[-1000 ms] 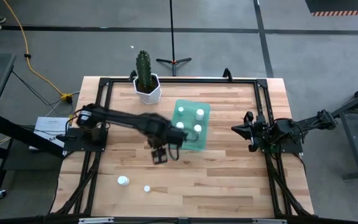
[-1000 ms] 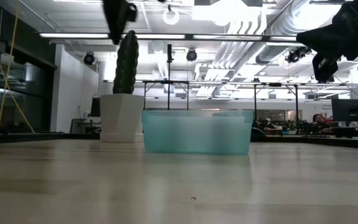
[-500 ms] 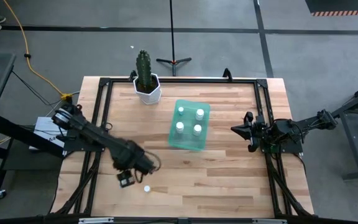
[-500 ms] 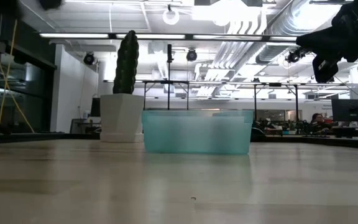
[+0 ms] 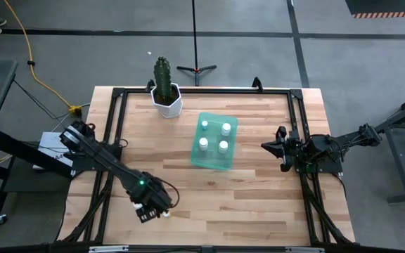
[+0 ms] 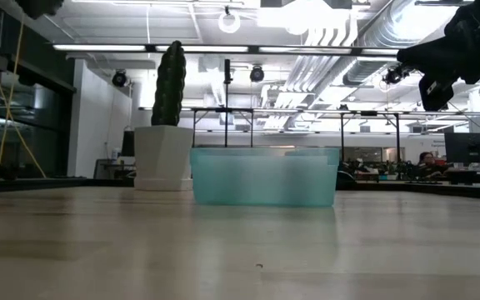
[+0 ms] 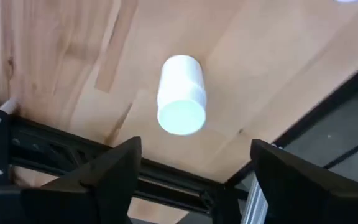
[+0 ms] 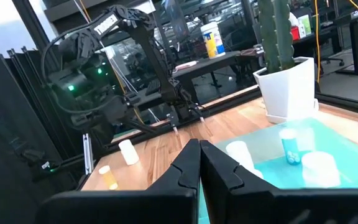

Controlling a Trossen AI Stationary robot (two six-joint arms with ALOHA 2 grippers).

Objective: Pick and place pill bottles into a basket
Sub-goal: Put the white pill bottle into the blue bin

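Left wrist view shows the left gripper point(image 7: 191, 165) with fingers spread wide, poised over one pill bottle point(image 7: 181, 95) standing upright on the counter point(image 7: 73, 56), its long axis pointing back at the camera and its cap between the two fingers' lines. From above, this arm is far nearer; the right gripper point(image 5: 278, 145) waits well apart at the counter's right edge, fingers pressed together. Four bottles already stand in the basket point(image 5: 232, 145). Overhead, the arm partly hides the target, and a second loose bottle point(image 8: 107, 177) shows just beside the left gripper.

Six pill bottles point(image 5: 203, 143), one basket point(image 5: 214, 160), one cactus point(image 5: 162, 75).
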